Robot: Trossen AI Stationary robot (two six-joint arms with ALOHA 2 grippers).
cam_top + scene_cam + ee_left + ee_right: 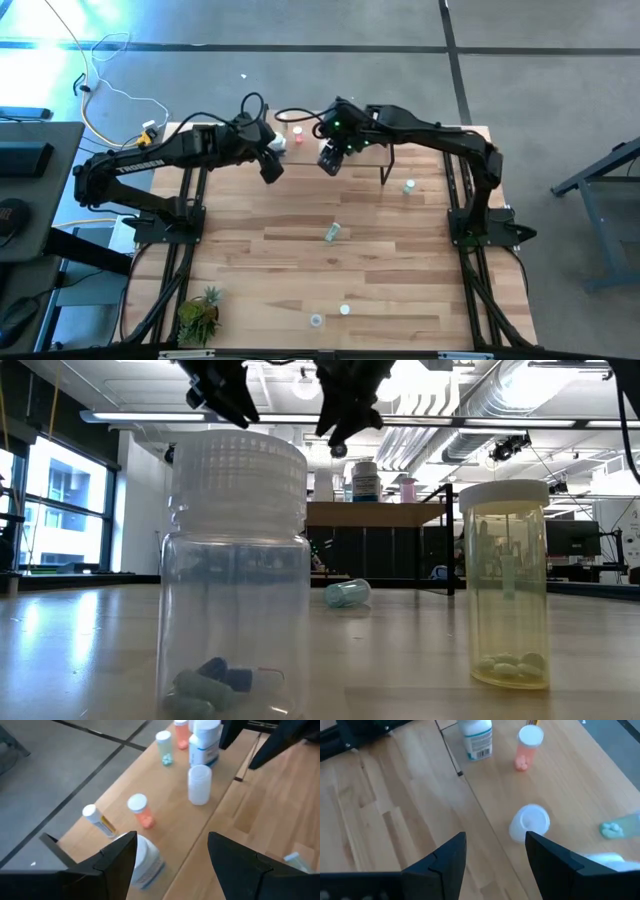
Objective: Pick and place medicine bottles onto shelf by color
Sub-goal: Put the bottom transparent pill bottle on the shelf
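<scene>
Both arms reach over the shelf point(175, 810) at the far edge of the worktop point(300, 260). The left end effector point(170, 852) hangs above the shelf's left part, fingers spread wide and holding nothing, over a white bottle point(145, 860). The right end effector point(495, 852) is also wide and empty, above a clear white-capped bottle point(530, 822). A green bottle point(332, 233) lies mid-worktop; two more bottles point(316, 320) stand at the near edge.
</scene>
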